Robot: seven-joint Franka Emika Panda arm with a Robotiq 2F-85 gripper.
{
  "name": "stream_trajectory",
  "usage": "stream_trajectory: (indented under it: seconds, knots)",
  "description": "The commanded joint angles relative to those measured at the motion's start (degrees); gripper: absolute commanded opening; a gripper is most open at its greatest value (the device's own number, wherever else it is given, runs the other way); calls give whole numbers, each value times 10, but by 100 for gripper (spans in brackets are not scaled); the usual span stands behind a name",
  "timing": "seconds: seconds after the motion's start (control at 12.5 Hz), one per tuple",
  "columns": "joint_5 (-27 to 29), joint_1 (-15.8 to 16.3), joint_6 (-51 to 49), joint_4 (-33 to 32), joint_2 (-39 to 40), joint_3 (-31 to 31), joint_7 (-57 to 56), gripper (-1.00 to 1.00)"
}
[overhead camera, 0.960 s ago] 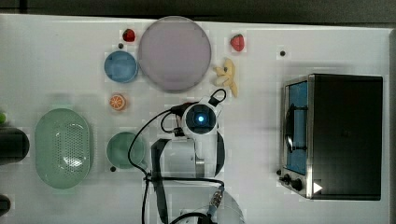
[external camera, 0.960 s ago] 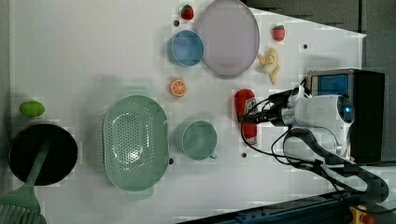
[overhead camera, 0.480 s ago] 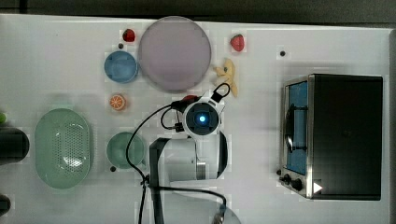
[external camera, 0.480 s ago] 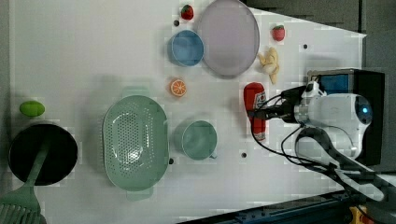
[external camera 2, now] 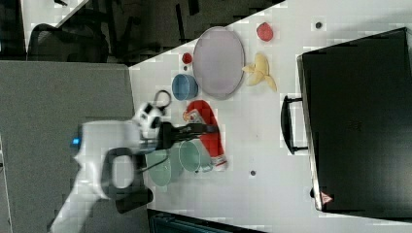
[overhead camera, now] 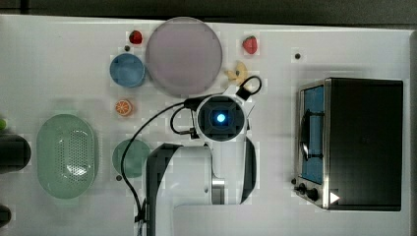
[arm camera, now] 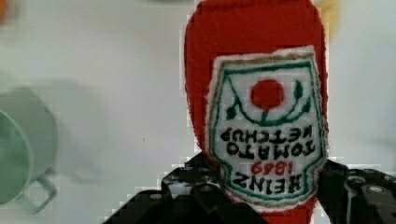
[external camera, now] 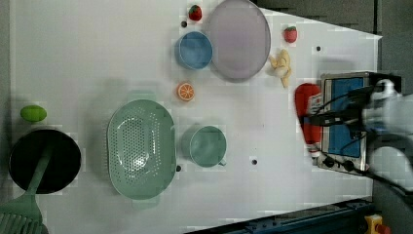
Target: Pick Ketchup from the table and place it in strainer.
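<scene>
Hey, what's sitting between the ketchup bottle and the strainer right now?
In the left view, the green mug stands between the ketchup bottle, held in the claw, and the strainer. The rest of that stretch is bare white table.

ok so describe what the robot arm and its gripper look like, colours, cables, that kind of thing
The arm is glossy white with rounded links and dark grey joint sections. A round black cap with a glowing blue light sits at the wrist, and black cables loop from there along the arm. The gripper is black, with screw heads visible on its fingers.
</scene>
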Motion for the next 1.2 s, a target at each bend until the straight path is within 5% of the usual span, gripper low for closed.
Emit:
stream_trajectory:
  seconds: [0.08, 0.8, 1.2]
  knots:
    - [4, 8, -88, 53, -43, 10, -14, 18]
    - [59, 44, -152, 104, -46, 157, 269, 18]
    - [59, 54, -63, 117, 25, 262, 389, 18]
